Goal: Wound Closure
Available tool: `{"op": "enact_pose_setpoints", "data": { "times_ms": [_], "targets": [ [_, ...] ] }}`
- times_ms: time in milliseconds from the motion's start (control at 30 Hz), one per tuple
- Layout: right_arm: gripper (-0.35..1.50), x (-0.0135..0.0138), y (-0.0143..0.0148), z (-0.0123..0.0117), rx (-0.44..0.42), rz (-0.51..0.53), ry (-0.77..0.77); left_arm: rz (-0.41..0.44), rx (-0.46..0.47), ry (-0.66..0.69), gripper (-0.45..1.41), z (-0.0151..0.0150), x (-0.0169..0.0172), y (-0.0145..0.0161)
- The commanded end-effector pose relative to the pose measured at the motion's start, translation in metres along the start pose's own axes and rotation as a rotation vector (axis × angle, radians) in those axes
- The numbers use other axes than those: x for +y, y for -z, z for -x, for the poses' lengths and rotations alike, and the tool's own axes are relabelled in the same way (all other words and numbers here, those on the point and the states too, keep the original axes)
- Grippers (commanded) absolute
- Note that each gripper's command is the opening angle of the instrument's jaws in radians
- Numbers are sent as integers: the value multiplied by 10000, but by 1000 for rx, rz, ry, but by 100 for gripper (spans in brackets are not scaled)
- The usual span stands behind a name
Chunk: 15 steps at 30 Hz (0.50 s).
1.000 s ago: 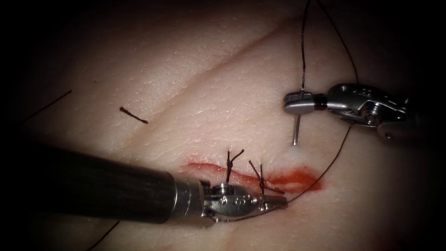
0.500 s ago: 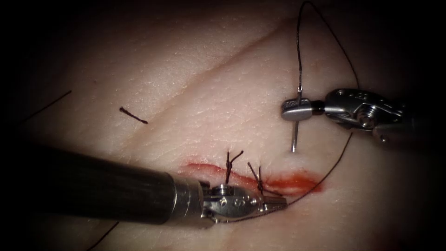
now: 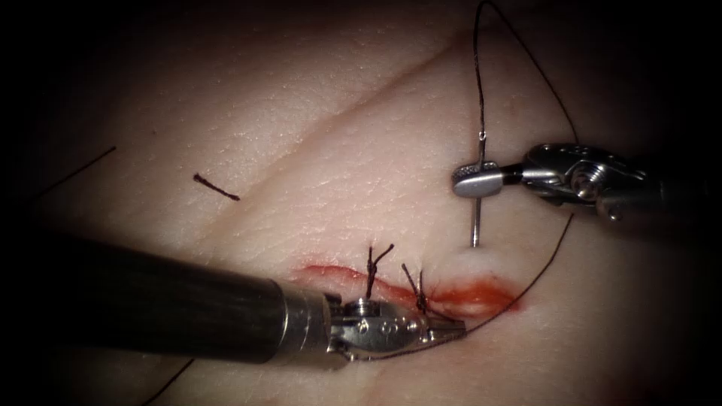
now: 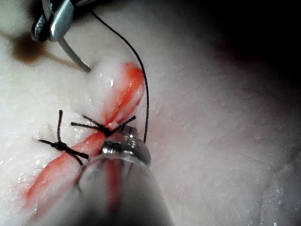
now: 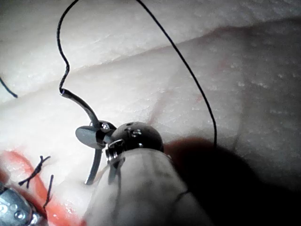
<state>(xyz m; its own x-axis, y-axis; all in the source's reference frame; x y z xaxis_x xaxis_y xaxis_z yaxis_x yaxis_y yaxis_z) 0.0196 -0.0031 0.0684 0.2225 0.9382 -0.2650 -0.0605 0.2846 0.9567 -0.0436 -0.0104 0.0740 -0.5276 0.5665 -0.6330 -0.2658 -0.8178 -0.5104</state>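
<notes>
Endoscope: your right tool (image 3: 475, 179) grips the needle (image 3: 477, 214) near its thread (image 3: 475, 68) end, tip touching raised tissue (image 3: 226, 113) above the cut (image 3: 451, 292). Your left tool (image 3: 444, 329) clamps the cut's lower edge.

Left wrist: needle (image 4: 75, 56) tip meets the mound.

Right wrist: jaws clenched on the needle (image 5: 87, 110).

thread (image 3: 555, 248) loops right of cut (image 3: 406, 286) (knots (image 3: 418, 289) beside), left tissue (image 3: 226, 135) open

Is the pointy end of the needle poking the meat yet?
Touching. In the left wrist view the needle, held by the right tool, ends against the tissue, which bulges up there. The endoscope view shows that pale mound too.
</notes>
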Motion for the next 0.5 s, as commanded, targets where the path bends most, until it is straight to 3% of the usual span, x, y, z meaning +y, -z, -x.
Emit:
{"op": "enact_pose_setpoints", "data": {
  "times_ms": [33, 500],
  "targets": [
    [-35, 1, -10, 7, -4, -13, -13, 1, -1, 2, -11, 3, 2, -8],
    [-35, -11, -20, 29, -15, -58, -109, 1, -1, 4, -13, 1, 2, -7]
  ]
}}
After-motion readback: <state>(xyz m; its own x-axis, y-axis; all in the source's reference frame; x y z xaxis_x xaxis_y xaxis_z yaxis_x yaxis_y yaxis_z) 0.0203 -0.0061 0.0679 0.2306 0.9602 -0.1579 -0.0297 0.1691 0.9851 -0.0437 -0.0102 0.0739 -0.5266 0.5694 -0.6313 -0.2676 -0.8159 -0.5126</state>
